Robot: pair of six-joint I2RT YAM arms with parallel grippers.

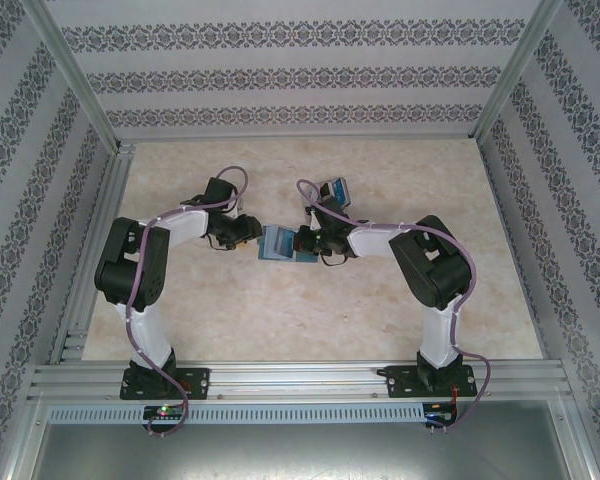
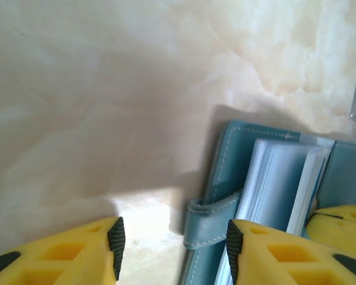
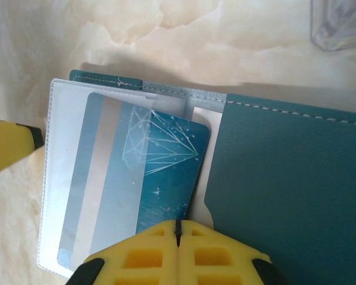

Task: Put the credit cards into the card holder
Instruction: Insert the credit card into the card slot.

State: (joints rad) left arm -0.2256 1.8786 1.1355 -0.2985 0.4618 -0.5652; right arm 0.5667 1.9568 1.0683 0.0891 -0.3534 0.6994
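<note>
Card holder: one item, a teal bifold lying open and flat on the bench. You will find it mid-bench, between your two claws. It has a teal cover with pale stitching along the edges. Clear plastic sleeves are bound in at the fold, and a short teal strap sticks out from one edge.

Blue card: one item, printed with a white line-drawn diamond. It lies face up and tilted on the open card holder. Its paler half sits under the top clear sleeve. Its brighter half lies outside the sleeve, just beside the notched edge of the teal pocket.

Right claw: closed, finger against finger, with nothing visibly pinched between them. Its tips sit at the near edge of the blue card. You cannot tell from the wrist view whether they press on it.

Left claw: open, jaws well apart and holding nothing. One finger hangs over bare bench and the other over the edge of the card holder's sleeves. The strap lies in the gap, just beside that second finger.

Clear card stand: one item, see-through and upright. It stands on the bench just beyond your right arm's wrist, apart from the card holder.

Arms: both reach inward from their bases at the near edge, and the claws meet at the card holder from opposite sides.
</note>
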